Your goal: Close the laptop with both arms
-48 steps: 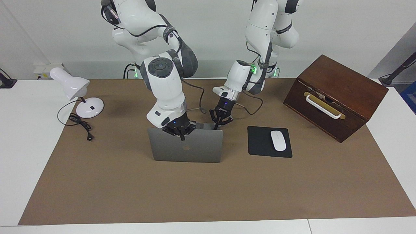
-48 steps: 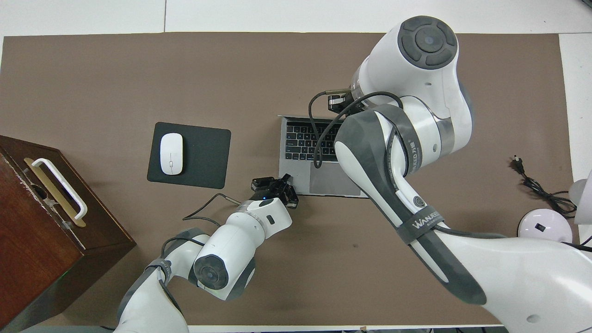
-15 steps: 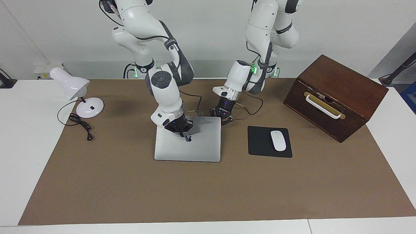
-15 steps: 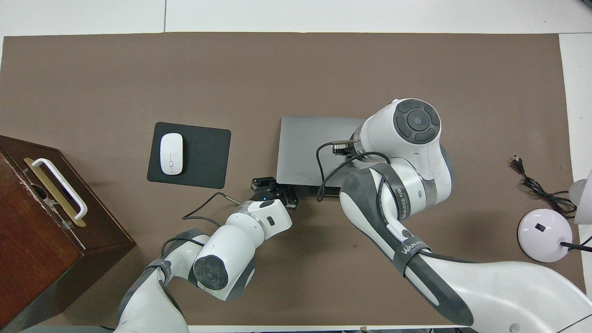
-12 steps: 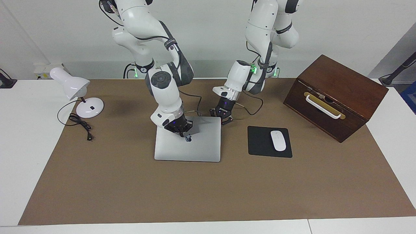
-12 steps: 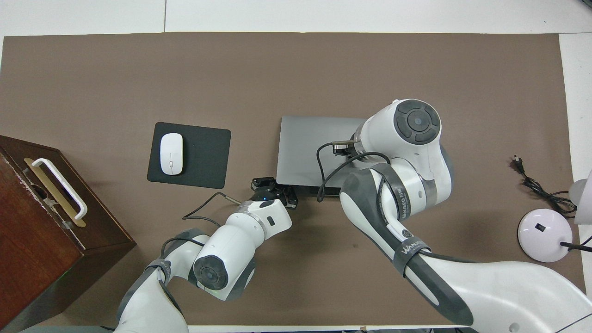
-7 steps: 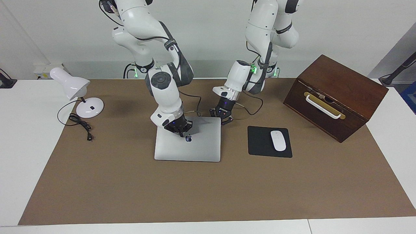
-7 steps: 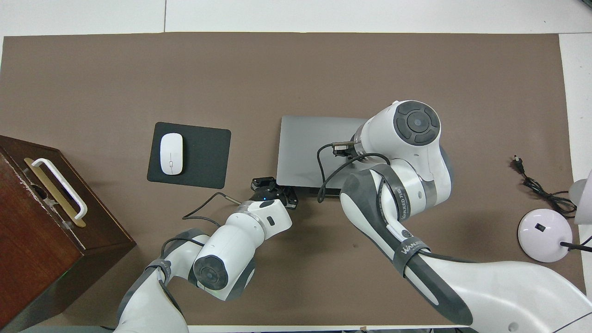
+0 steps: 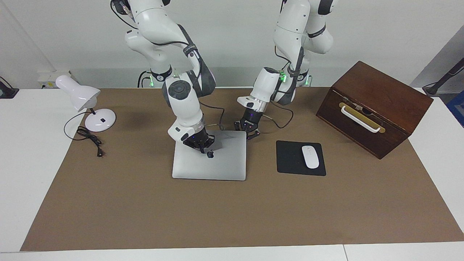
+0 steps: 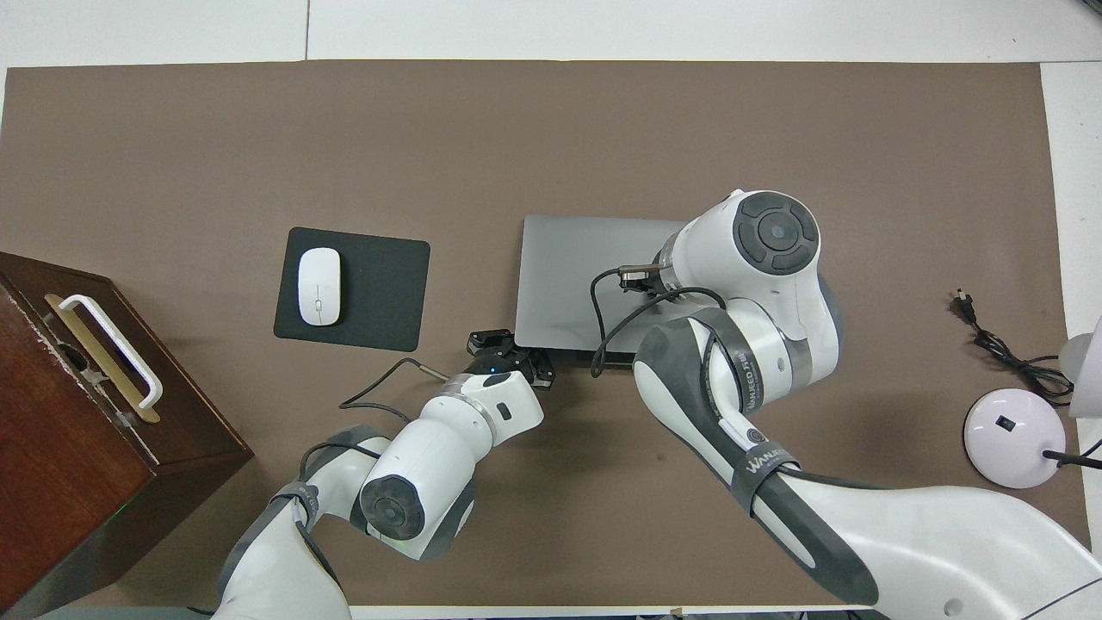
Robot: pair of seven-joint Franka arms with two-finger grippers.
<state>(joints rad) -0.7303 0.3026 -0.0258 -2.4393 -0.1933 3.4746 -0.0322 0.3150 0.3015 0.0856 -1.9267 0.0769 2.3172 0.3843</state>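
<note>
Laptop (image 9: 209, 164), silver-grey, lid down flat, lying on the brown mat (image 9: 232, 214) near the middle of the table (image 9: 25, 152); dark logo on the lid facing up. Right end effector (image 9: 201, 150), fingertips together and holding nothing, poised at the lid just beside the logo; whether it presses the metal or sits a hair above it cannot be told. In the overhead view the right arm's wrist hides that end effector and covers much of the laptop (image 10: 564, 275). Left end effector (image 9: 249, 135), also closed and empty, low at the laptop's corner nearer the robots, toward the left arm's end of the table; contact with the edge cannot be made out. The overhead view shows the left end effector (image 10: 508, 349) at that same corner. Black mouse pad (image 9: 300, 158) beside the laptop toward the left arm's end, flat on the mat, with a white mouse (image 9: 310, 156) resting on it. Dark wooden box (image 9: 375, 108) with a white handle, farther along toward that end and turned at an angle. White desk lamp (image 9: 85, 103) at the right arm's end, its base at the mat's edge, with a black cord (image 9: 88, 139) coiled and trailing onto the mat, plug lying loose.
</note>
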